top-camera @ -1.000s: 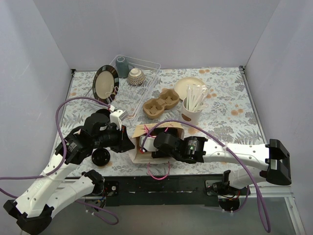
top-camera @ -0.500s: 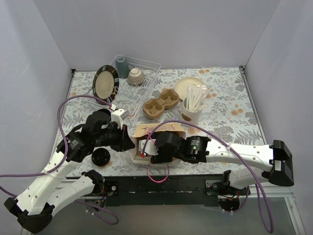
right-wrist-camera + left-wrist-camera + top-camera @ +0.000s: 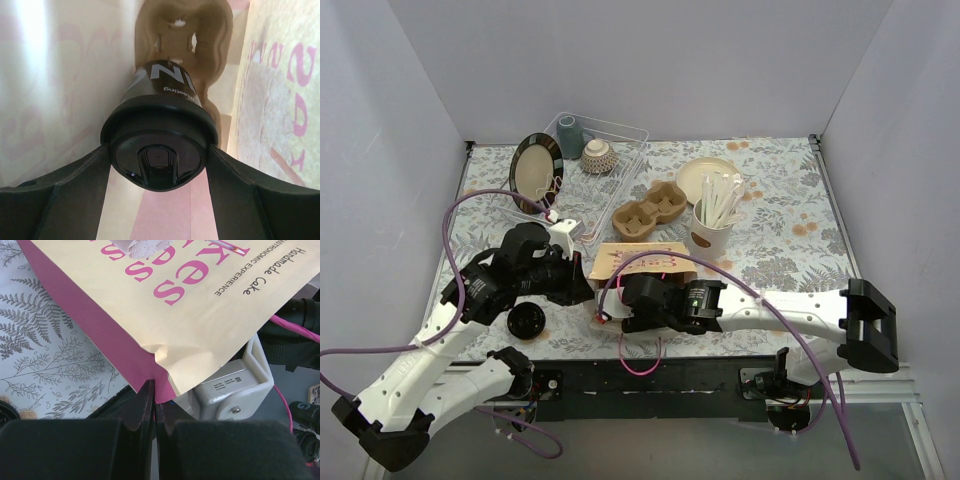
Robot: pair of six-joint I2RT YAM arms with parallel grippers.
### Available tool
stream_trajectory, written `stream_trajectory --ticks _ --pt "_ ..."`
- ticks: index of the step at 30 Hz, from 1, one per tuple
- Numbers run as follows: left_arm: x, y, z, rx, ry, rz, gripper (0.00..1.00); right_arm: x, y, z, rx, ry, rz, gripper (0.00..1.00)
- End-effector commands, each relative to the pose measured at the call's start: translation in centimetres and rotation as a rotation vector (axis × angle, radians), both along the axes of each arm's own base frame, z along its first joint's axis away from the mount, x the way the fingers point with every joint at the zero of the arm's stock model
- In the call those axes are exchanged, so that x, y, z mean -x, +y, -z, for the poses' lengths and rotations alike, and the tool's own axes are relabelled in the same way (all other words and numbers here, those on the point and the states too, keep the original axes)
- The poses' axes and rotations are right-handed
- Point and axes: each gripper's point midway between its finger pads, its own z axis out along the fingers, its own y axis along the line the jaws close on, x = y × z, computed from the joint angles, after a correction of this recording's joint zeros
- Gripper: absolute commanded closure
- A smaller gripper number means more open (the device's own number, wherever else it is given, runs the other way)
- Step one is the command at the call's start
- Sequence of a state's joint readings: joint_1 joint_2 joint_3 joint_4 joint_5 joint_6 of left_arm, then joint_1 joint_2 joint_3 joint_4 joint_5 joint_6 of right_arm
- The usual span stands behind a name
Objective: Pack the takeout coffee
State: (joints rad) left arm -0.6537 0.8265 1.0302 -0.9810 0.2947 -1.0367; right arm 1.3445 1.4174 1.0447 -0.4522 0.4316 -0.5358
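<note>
cream paper bag (image 3: 200,300) with pink lettering; grey fern-print tablecloth (image 3: 45,340); black-lidded coffee cup (image 3: 159,150); brown pulp carrier (image 3: 215,40).

The fern-printed table (image 3: 790,250) bears a tan paper bag (image 3: 638,260) standing upright at the left gripper (image 3: 154,387) jaws, a loose black lid (image 3: 527,322) just left of them, and beyond them a cardboard carrier (image 3: 650,212), utensil cup (image 3: 712,236), cream plate (image 3: 704,175) and clear tray (image 3: 620,128).
</note>
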Motion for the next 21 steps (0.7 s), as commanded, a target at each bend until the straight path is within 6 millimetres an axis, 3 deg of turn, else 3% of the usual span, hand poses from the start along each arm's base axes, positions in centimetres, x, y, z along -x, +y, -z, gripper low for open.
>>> stream_trajectory --ticks 1,11,16,21 --pt "0.6 -0.3 -2.3 0.054 -0.016 0.016 1.0 -1.9 -0.3 -0.4 0.033 -0.098 0.061 0.57" --pt "1.1 -0.6 -2.3 0.076 0.005 0.031 1.0 -3.4 -0.7 -0.5 0.042 -0.18 0.122 0.57" --pt "1.5 -0.4 -2.3 0.075 0.02 0.031 1.0 -3.3 -0.3 -3.3 -0.018 -0.184 0.109 0.57" --pt "1.7 -0.3 -2.1 0.064 0.019 0.043 1.0 -2.8 -1.2 -4.5 -0.005 -0.175 0.073 0.57"
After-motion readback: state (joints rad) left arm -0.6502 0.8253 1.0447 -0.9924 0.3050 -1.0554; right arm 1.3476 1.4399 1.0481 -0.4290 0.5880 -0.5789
